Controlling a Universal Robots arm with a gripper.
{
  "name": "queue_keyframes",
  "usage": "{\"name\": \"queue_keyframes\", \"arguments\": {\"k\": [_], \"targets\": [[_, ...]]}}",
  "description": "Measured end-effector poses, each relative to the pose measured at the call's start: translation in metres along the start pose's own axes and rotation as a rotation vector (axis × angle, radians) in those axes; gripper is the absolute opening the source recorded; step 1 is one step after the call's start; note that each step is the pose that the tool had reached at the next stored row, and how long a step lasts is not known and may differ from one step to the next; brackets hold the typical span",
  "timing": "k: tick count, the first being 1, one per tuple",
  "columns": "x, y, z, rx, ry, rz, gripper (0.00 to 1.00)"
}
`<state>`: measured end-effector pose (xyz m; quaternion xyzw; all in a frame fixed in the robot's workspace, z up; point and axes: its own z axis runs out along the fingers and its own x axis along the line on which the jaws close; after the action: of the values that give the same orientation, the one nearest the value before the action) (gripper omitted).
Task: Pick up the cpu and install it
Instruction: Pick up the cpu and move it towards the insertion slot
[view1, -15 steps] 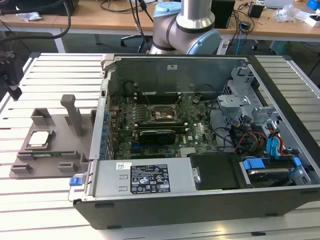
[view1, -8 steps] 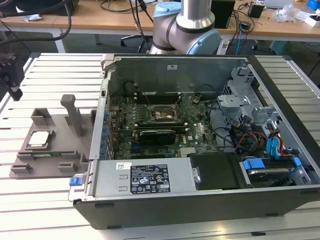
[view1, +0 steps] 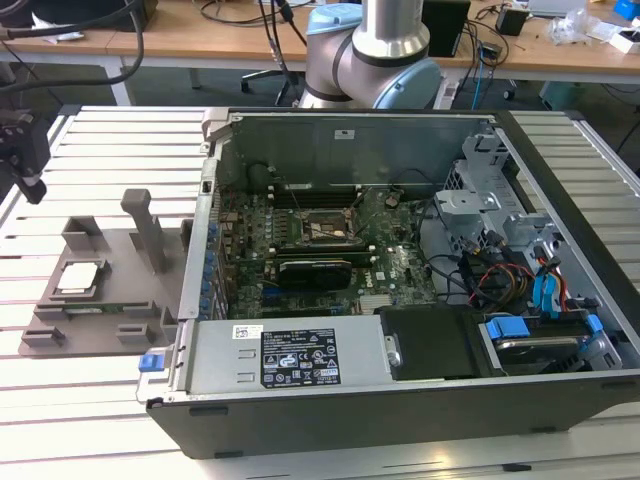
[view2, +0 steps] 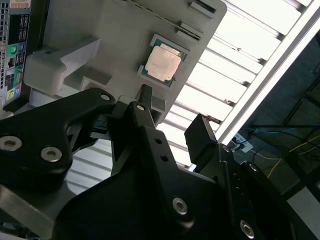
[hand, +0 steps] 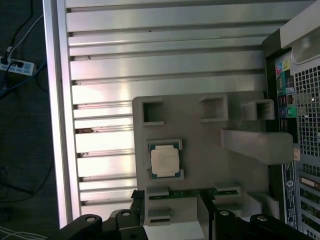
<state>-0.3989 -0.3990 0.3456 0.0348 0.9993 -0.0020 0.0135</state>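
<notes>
The cpu (view1: 78, 277) is a small square chip with a silvery top. It lies flat in a recess of the grey tray (view1: 120, 305) at the exterior view's left. My gripper (view1: 30, 180) hangs above the table just beyond the tray's far left corner, apart from the chip. Both wrist views show the cpu (view2: 163, 65) (hand: 165, 161) seated in the tray (view2: 100, 25) (hand: 210, 170). The gripper (view2: 172, 112) (hand: 171, 212) is open, its black fingers (view2: 144, 97) spread with nothing between them.
The open computer case (view1: 400, 400) lies to the right of the tray. Its motherboard socket (view1: 320, 230) sits mid-board, with a long black card (view1: 315, 270) below it. An upright peg (view1: 148, 225) rises from the tray. The slatted metal table (view1: 90, 400) ends at an edge (hand: 57, 125).
</notes>
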Motion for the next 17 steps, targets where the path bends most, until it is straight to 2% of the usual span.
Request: {"name": "queue_keyframes", "arguments": {"k": [17], "targets": [[0.0002,0.0000,0.0071,0.0000,0.0000,0.000,0.54]]}}
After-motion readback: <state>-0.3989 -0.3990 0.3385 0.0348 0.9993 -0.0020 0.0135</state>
